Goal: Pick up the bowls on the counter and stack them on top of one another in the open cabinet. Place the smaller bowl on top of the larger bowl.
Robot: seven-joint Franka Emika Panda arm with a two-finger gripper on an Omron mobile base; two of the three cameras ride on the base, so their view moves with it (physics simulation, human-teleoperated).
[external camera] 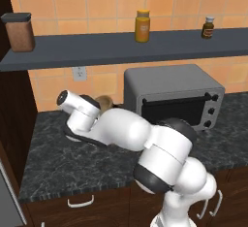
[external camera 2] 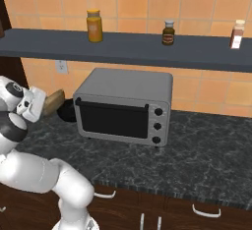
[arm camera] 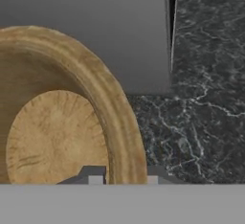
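A grey toaster oven (external camera 2: 123, 106) stood against the orange tiled wall (external camera 2: 147, 0). Above it were a yellow jar (external camera 2: 94, 26), a small brown bottle (external camera 2: 168, 32) and a brown canister (external camera: 19, 32).

My counter (external camera: 72, 165) of dark marbled stone carries a grey toaster oven (external camera 2: 125, 107) with the black bowl (external camera 2: 66, 111) just beside its left side. Above, the slate shelf (external camera 2: 128, 52) holds an orange jar (external camera 2: 94, 26), two small bottles and a brown canister (external camera: 19, 32)
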